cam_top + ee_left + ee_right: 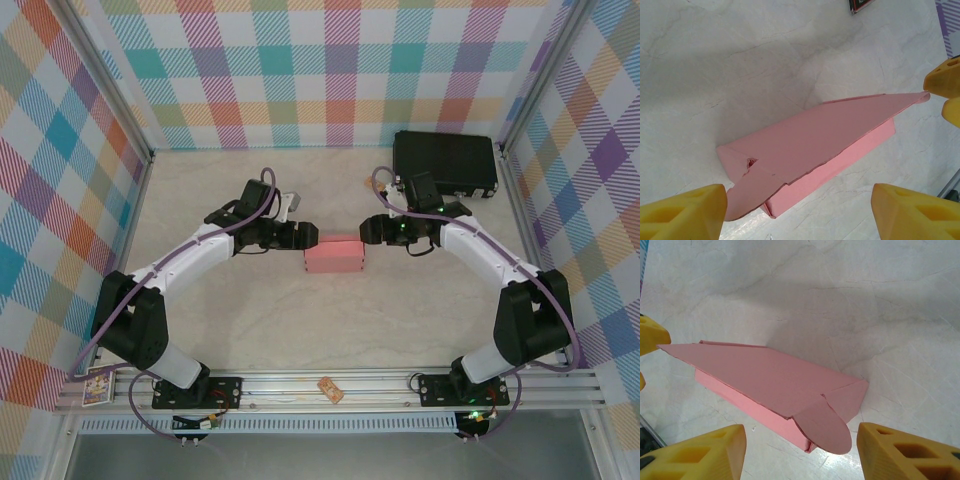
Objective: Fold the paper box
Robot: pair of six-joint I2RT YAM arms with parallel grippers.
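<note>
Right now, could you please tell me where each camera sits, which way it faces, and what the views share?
Top: above and behind the arms, looking down at the table; both arms show, left fingers and right fingers flanking the pink box.
Left wrist: on the left arm, looking past its own fingers along the box.
Right wrist: on the right arm, looking past its own fingers at the rounded flap.
Shared: each wrist view catches the other arm's fingers.

Top camera high above paper box (335, 254), facing down; wrist cameras close at its opposite ends, all sharing it.
</note>
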